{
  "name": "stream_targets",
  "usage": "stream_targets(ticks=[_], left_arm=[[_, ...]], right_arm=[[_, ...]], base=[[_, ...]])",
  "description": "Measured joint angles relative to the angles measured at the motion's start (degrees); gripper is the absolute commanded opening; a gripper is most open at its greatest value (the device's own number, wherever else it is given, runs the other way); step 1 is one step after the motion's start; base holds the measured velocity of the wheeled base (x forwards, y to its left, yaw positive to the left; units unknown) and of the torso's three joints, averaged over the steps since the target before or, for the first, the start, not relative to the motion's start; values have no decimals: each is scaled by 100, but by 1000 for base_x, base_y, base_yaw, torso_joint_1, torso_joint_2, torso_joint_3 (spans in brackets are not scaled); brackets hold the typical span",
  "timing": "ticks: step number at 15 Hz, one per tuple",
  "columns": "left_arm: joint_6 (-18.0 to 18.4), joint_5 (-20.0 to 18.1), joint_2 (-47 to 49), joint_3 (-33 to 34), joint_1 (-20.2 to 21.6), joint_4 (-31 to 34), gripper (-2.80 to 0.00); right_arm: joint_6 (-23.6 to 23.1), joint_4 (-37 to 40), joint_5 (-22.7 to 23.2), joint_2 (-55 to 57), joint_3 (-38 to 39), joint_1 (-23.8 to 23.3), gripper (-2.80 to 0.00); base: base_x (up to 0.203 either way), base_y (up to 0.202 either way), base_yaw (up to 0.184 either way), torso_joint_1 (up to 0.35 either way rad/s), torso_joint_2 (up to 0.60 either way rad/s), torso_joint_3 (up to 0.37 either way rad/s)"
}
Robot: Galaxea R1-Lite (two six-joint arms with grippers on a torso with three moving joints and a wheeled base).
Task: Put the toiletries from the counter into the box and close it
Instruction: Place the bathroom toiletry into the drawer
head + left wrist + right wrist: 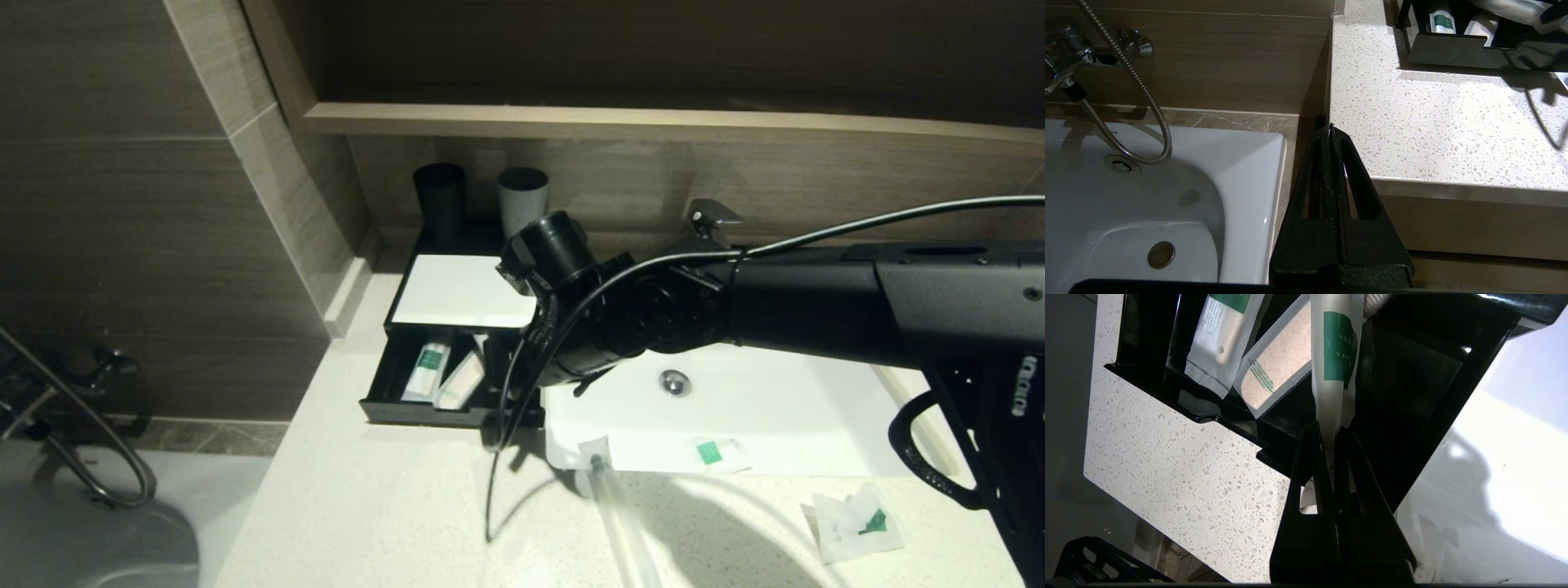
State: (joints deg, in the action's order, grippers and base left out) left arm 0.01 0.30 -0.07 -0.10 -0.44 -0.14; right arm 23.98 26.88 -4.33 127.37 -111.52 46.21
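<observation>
Two packets point(1224, 339) already lay in the open black drawer point(1412, 375) of the box point(461, 291). My right claw point(1327, 435) was pinched tight on a third, a long white packet point(1336, 371) with a green label, over that drawer. Two more packets point(853, 523) waited on the speckled counter point(367, 506); my left claw point(1329, 132), closed on nothing, hung beside the counter's edge.

1. The right gripper point(1329, 435) is seen clamped on the end of a long white packet with a green mark point(1336, 355).
2. The held packet is extended from the fingertips out over the open black drawer point(1404, 375) of the box.
3. 2 more packets point(1222, 339) point(1278, 365) are found lying in the drawer, beside the held one.
4. The speckled counter point(1180, 465) is shown beside the fingers.
</observation>
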Motion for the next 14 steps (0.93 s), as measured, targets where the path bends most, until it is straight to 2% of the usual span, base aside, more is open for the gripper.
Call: stream_targets(ticks=[10,14], left_arm=[[-1,2,0,0,0,-1,-280],[-1,0,0,0,0,-1,-280]], right_arm=[[-23,-183,-274,52,-2,-33,-280],[-245,-145,-496,66,63,-30,-280]], base=[[0,0,0,0,0,0],[0,0,0,0,0,0]])
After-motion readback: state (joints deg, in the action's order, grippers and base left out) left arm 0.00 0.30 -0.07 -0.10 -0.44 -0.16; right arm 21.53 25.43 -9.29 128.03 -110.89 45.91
